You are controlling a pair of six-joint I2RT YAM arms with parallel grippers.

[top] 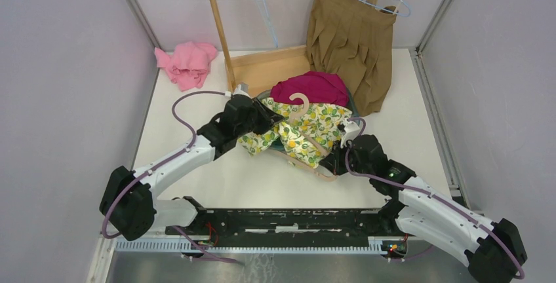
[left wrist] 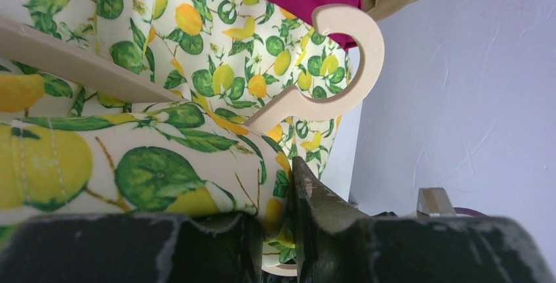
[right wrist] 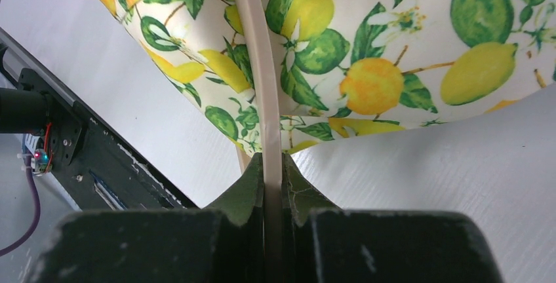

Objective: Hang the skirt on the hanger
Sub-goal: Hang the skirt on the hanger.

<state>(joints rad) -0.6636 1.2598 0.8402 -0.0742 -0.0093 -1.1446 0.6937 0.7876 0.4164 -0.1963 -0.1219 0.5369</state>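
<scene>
White desk (top: 262,181), grey walls behind. Lemon-print skirt (top: 308,129) bunched between both sets of fingers, draped over beige hanger (left wrist: 372,47). Left fingers (left wrist: 315,211) pinched on a skirt fold; right fingers (right wrist: 252,188) clamped on the hanger bar. Hanger's other arm hidden under fabric.

The skirt (top: 308,129) hides the middle of the hanger (left wrist: 372,50), and each wrist view crops both.
</scene>
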